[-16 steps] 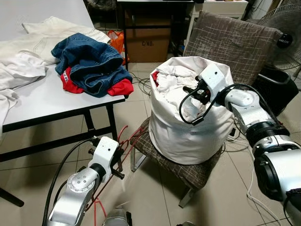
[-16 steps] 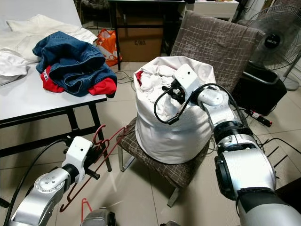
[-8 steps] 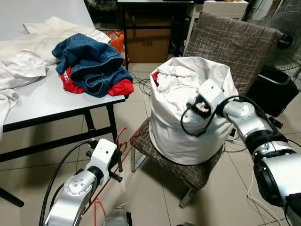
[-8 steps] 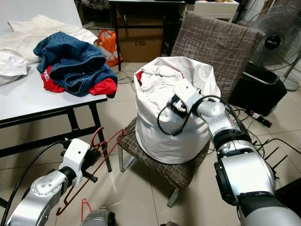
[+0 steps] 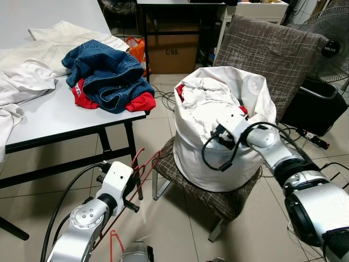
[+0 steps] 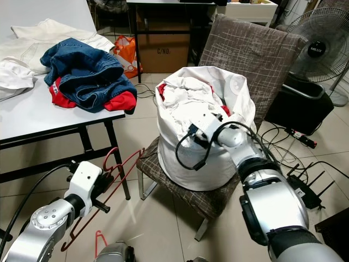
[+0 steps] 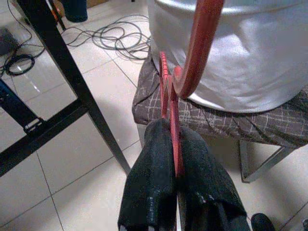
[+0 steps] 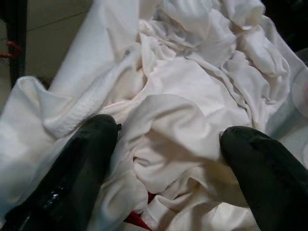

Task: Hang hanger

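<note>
Left jaws (image 7: 175,154) clamp red hanger (image 7: 190,62) | right jaws (image 8: 168,144) spread

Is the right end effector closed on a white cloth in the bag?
No. The right end effector is open, its two black fingers spread apart around a fold of white laundry.

The right gripper (image 8: 163,144) has seemingly lowered toward the laundry bag (image 5: 240,164) front.
</note>
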`<state>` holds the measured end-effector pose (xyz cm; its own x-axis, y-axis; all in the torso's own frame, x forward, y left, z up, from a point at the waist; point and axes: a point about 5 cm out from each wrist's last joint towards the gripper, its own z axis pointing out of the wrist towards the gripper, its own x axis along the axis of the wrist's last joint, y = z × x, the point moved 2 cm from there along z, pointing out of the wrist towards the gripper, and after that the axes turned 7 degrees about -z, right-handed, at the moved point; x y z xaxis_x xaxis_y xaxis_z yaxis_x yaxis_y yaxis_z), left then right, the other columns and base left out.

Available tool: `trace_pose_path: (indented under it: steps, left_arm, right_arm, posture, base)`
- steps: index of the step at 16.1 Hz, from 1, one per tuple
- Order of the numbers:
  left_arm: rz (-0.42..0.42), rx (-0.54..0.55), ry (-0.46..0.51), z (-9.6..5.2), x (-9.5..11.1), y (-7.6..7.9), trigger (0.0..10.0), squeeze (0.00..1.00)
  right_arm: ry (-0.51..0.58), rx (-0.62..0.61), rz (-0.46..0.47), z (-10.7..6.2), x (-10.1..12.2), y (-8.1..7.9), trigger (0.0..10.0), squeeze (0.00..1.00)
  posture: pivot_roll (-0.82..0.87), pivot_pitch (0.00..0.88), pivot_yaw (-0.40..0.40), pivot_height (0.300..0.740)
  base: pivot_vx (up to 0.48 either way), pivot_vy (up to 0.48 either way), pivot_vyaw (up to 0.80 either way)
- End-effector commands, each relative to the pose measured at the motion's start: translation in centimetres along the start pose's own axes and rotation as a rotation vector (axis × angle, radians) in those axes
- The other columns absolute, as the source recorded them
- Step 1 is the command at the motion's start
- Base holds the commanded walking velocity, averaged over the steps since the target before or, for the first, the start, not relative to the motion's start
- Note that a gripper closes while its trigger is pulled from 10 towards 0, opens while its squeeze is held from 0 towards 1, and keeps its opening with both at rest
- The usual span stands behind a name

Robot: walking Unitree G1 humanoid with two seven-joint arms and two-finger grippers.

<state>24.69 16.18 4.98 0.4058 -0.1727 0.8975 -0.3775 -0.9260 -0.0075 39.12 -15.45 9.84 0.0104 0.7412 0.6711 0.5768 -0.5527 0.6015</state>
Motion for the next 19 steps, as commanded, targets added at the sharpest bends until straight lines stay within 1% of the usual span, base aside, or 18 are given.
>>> trace_pose_path:
  steps: [1, 3, 5, 8, 9, 10, 12, 14, 15, 16, 17, 19]
  left_arm:
    - [0.003, 0.009, 0.011, -0.1, 0.4, 0.0, 10.0, 0.00]
    - [0.002, 0.011, 0.012, -0.1, 0.5, 0.0, 10.0, 0.00]
    - [0.002, 0.015, 0.021, 0.2, 0.9, 0.0, 10.0, 0.00]
    - [0.013, 0.015, 0.042, 0.6, 1.6, -0.1, 10.0, 0.00]
    - [0.014, 0.015, 0.043, 0.6, 1.7, -0.1, 10.0, 0.00]
    - [0.014, 0.018, 0.048, 0.7, 1.9, -0.2, 10.0, 0.00]
    - [0.015, 0.016, 0.054, 1.0, 2.2, -0.1, 10.0, 0.00]
    - [0.018, 0.007, 0.062, 1.3, 2.4, 0.2, 10.0, 0.00]
    - [0.018, 0.009, 0.063, 1.3, 2.5, 0.1, 10.0, 0.00]
    - [0.019, 0.009, 0.065, 1.4, 2.5, 0.1, 10.0, 0.00]
    - [0.020, 0.008, 0.067, 1.4, 2.6, 0.1, 10.0, 0.00]
    - [0.023, 0.002, 0.070, 1.6, 2.7, 0.2, 10.0, 0.00]
  right_arm:
    - [-0.006, -0.031, 0.089, 0.0, -0.6, -0.3, 0.0, 0.00]
    - [0.013, -0.059, 0.131, 0.0, -0.3, -0.1, 0.0, 0.00]
    - [0.058, -0.106, 0.247, 0.3, 0.4, 0.1, 0.0, 0.00]
    - [0.086, -0.142, 0.606, 0.3, -0.4, -0.3, 0.0, 0.00]
    - [0.090, -0.143, 0.642, 0.3, -0.4, -0.4, 0.0, 0.00]
    - [0.115, -0.169, 0.758, 0.3, -0.5, -0.1, 0.0, 0.00]
    - [0.138, -0.196, 0.862, 0.2, -0.5, 0.2, 0.0, 0.00]
    - [0.159, -0.200, 0.906, 0.3, -0.3, 0.2, 0.0, 0.00]
    - [0.178, -0.204, 0.942, 0.3, -0.1, 0.3, 0.0, 0.00]
    - [0.191, -0.199, 0.951, 0.4, 0.1, 0.2, 0.0, 0.00]
    - [0.214, -0.185, 0.953, 0.5, 0.5, 0.1, 0.0, 0.00]
    - [0.246, -0.174, 0.919, 0.6, 1.4, 0.3, 0.0, 0.00]
  posture:
    - [0.24, 0.017, -0.027, 0.716]
    - [0.24, 0.020, -0.030, 0.716]
    - [0.24, 0.023, -0.028, 0.716]
    - [0.24, 0.025, -0.028, 0.716]
    - [0.24, 0.024, -0.029, 0.716]
    - [0.23, 0.023, -0.027, 0.716]
    - [0.23, 0.020, -0.026, 0.716]
    - [0.23, 0.017, -0.027, 0.716]
    - [0.23, 0.013, -0.026, 0.716]
    - [0.23, 0.012, -0.022, 0.716]
    - [0.22, 0.009, -0.018, 0.716]
    - [0.22, 0.006, -0.015, 0.716]
  base:
    - [0.000, 0.000, 0.00]
    - [0.000, 0.000, 0.00]
    - [0.000, 0.000, 0.00]
    - [0.000, 0.000, 0.00]
    - [0.000, 0.000, 0.00]
    - [0.000, 0.000, 0.00]
    - [0.000, 0.000, 0.00]
    - [0.000, 0.000, 0.00]
    - [0.000, 0.000, 0.00]
    - [0.000, 0.000, 0.00]
    - [0.000, 0.000, 0.00]
    - [0.000, 0.000, 0.00]
